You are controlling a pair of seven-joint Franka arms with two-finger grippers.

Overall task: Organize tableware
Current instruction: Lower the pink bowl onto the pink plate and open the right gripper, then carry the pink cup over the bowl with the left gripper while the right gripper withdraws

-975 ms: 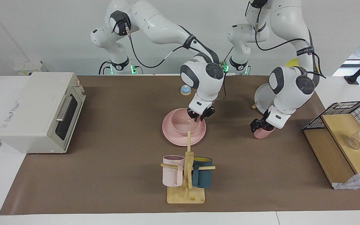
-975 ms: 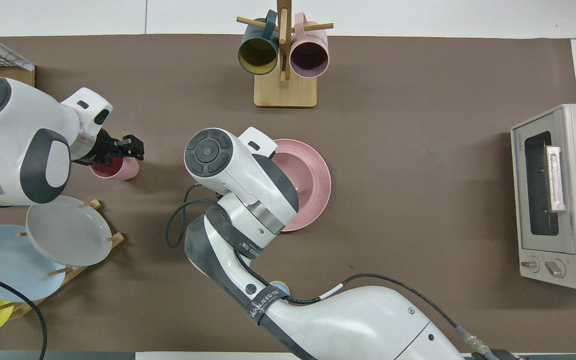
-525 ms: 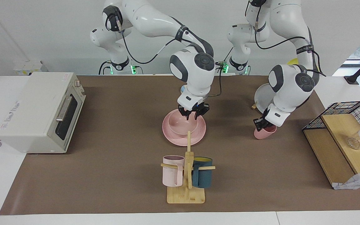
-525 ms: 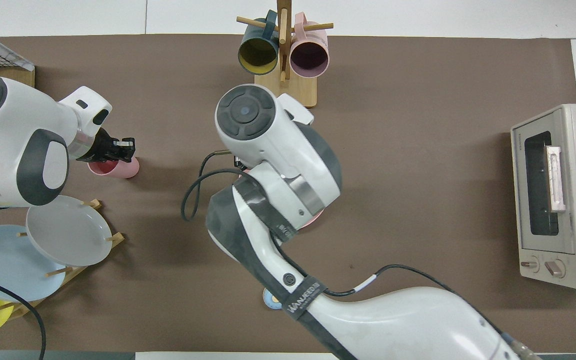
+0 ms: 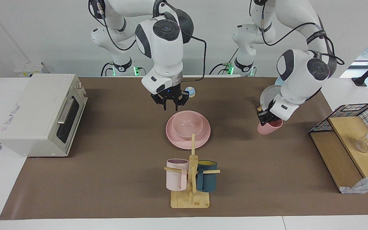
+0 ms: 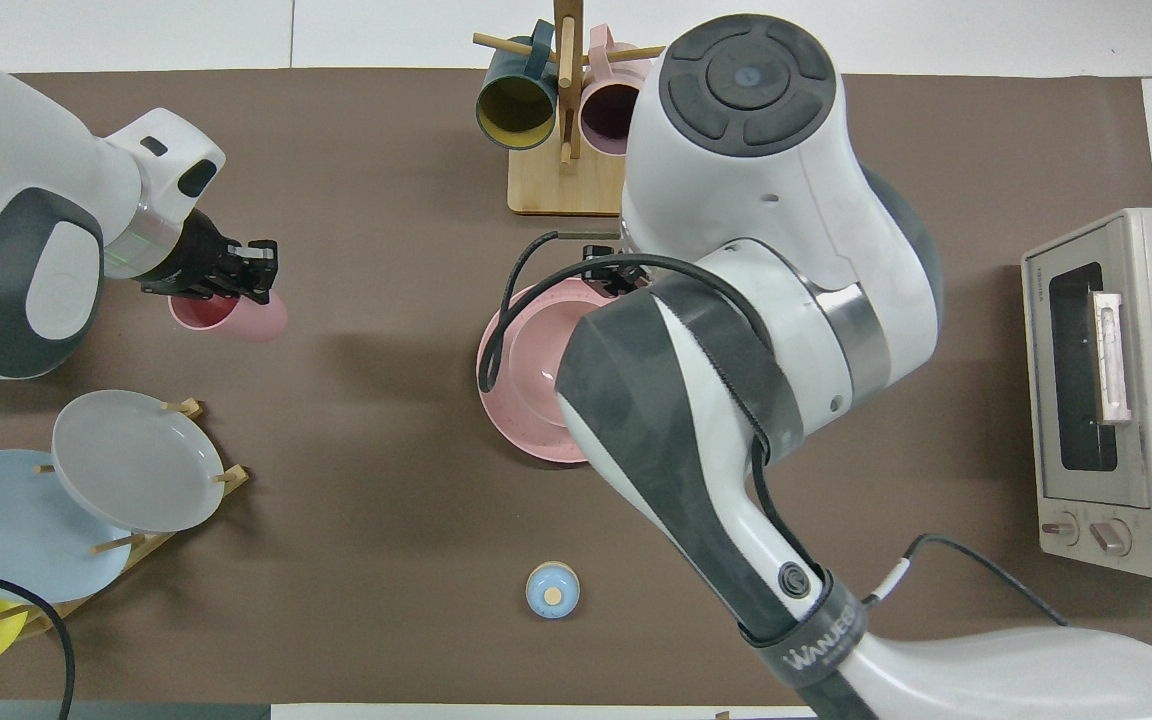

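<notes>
Toward the right arm's end of the table: white toaster oven (image 5: 40, 114), door shut. Right gripper (image 5: 170, 103) is up in the air over the brown mat (image 5: 113, 179), just short of the plate's robot-side edge, holding nothing; its fingers are partly open. Small blue bell (image 5: 190, 92) sits nearer the robots, beside that gripper in the facing view. Mid-table: rounded matte pink bowl (image 5: 188, 124) sits in the wide flat matte pink plate (image 5: 175, 139). Farther from the robots: wooden mug tree (image 5: 191, 191) with a pale pink handled mug (image 5: 176, 174) and a dark teal one (image 5: 207, 180); its post overlaps the plate's edge in the facing view. Toward the left arm's end: left gripper (image 5: 266, 117) clamped on the rim of the small pink tapered cup (image 5: 269, 128), cup tilted and off the mat. Plate rack (image 6: 116, 500) with grey, blue and yellow plates sits nearer the robots; wire basket (image 5: 356, 113) at the table end.

Vs a second ago: right gripper has risen off the bowl; the left has closed and lifted the cup.
</notes>
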